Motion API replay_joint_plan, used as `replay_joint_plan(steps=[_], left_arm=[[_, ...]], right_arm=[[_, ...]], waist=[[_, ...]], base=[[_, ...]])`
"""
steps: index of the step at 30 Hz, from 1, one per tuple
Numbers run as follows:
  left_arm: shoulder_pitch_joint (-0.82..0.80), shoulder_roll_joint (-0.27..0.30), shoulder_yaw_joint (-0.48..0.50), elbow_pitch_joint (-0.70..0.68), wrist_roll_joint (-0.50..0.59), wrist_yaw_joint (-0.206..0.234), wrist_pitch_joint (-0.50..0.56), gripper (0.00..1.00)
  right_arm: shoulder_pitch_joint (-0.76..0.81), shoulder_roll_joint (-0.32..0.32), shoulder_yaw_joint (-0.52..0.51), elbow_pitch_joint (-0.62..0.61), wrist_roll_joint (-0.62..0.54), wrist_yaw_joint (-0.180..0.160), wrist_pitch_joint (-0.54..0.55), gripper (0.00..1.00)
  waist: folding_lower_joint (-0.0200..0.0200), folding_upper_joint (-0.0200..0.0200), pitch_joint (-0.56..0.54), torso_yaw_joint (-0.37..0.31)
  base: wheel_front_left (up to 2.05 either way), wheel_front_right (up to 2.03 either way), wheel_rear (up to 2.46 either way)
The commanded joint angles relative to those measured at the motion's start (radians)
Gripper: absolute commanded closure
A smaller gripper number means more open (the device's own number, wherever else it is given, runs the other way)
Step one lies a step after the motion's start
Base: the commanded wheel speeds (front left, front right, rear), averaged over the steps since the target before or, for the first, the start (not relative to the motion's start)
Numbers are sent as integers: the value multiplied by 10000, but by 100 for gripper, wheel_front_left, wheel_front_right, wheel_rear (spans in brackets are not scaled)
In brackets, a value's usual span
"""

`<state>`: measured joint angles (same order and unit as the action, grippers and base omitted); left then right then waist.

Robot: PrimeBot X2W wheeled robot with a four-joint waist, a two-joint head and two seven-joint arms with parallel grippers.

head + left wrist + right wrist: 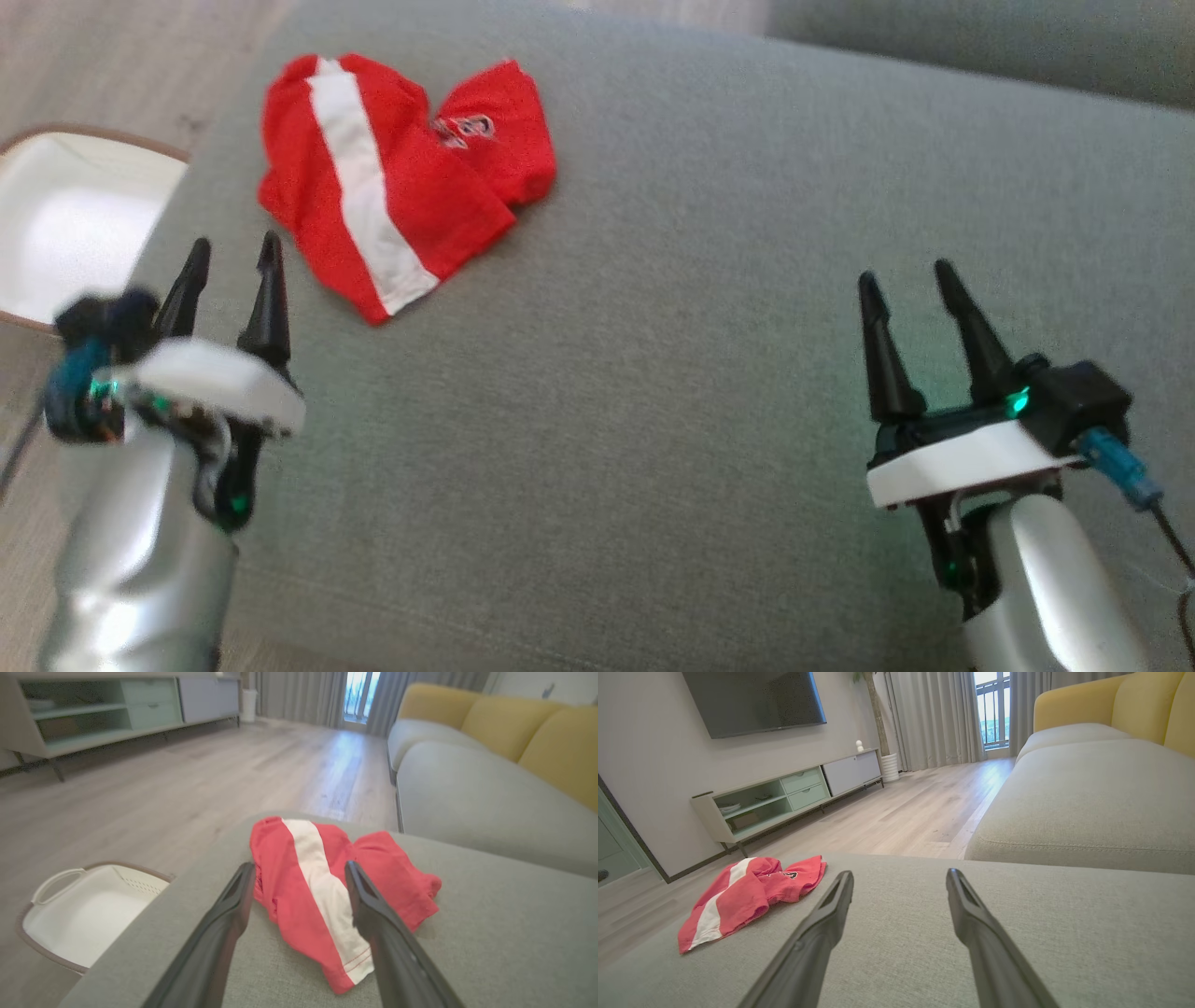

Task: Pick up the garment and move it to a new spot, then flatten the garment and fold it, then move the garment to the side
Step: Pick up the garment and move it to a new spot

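The garment [392,177] is a red piece with a wide white stripe, lying crumpled at the far left of a grey cushion [672,373]. My left gripper [233,252] hovers just short of its near left edge, open and empty. In the left wrist view the garment [327,891] lies straight ahead between the two dark fingers [224,919]. My right gripper [904,277] stands open over the cushion's right side, well away from the cloth. From the right wrist the garment [747,896] shows far off to the left.
A white basket [65,224] sits on the wooden floor by the cushion's left edge, also seen as the basket [88,910]. A grey and yellow sofa [1087,788] lies beyond the cushion. A low TV cabinet [784,800] stands against the wall.
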<state>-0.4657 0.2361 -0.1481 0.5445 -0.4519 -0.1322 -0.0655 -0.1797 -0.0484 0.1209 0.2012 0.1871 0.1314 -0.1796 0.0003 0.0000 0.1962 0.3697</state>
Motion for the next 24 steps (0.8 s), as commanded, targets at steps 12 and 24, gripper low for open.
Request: replay_joint_plan(steps=[12,24], left_arm=[[-2680,1669,-1907,3099,-2161,15,3024,0],[-3129,2176,-3646,3547,-3901,15,3381,100]], right_arm=[[-556,-18,-216,-1580,-419,-7,682,0],[-648,-18,-361,-1834,-482,-7,765,0]], waist=[[-3,0,1590,-1211],[-3,0,1830,-1380]], base=[[0,0,0],[0,0,0]])
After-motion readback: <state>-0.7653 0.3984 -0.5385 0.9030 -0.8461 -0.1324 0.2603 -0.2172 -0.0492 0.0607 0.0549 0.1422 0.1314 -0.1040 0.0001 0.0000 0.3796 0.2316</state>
